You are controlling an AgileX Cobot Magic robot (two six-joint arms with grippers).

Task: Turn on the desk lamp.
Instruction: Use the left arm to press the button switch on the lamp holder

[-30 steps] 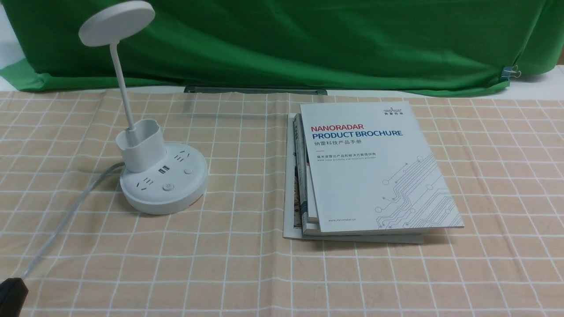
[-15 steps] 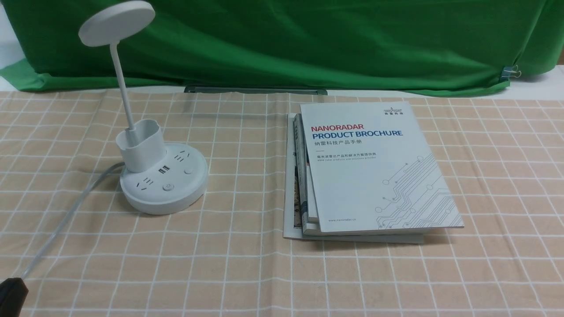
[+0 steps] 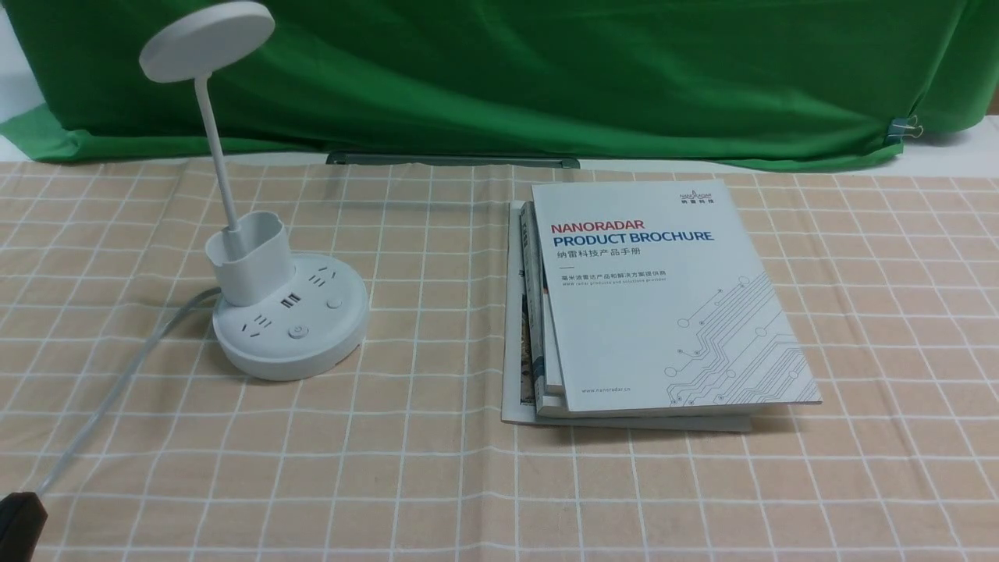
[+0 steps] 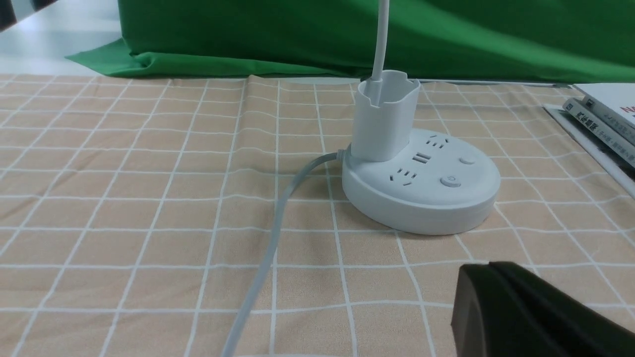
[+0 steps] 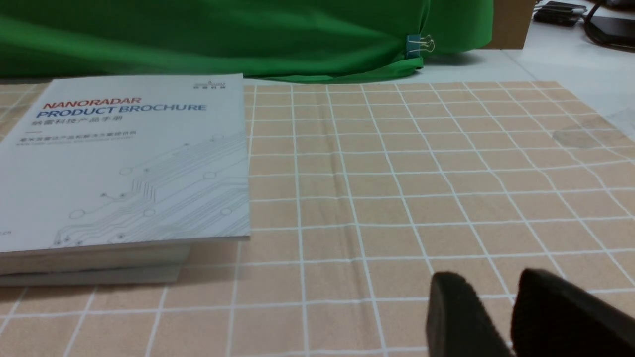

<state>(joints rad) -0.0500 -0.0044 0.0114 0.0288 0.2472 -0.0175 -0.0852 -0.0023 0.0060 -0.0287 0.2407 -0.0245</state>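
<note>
From the front, the desk lamp [image 3: 289, 320] stands on my left side of the checked tablecloth [image 3: 437, 468], its disc head high against the green cloth [image 3: 546, 78] and its round base flat on the checks. A grey cable [image 3: 117, 382] trails from the base toward me. Only a black corner of my left claw [image 3: 19, 524] pokes in at the lower edge, too little to read its jaws. A stack of brochures [image 3: 663, 304] lies well apart on my right. My right claw is out of this view.

At my left wrist, the lamp's base [image 4: 421, 193] sits ahead with its sockets, ports and two buttons facing up. The neck is cut off at the frame edge and the head is unseen. My left claw [image 4: 488, 271] hangs near the base, not touching, fingers pressed together on nothing.

At my right wrist, the brochures [image 5: 124, 163] are partly cropped, the lower ones mostly hidden, and the lamp is out of frame. My right claw [image 5: 496, 285] hovers over bare cloth, fingers slightly apart and empty.
</note>
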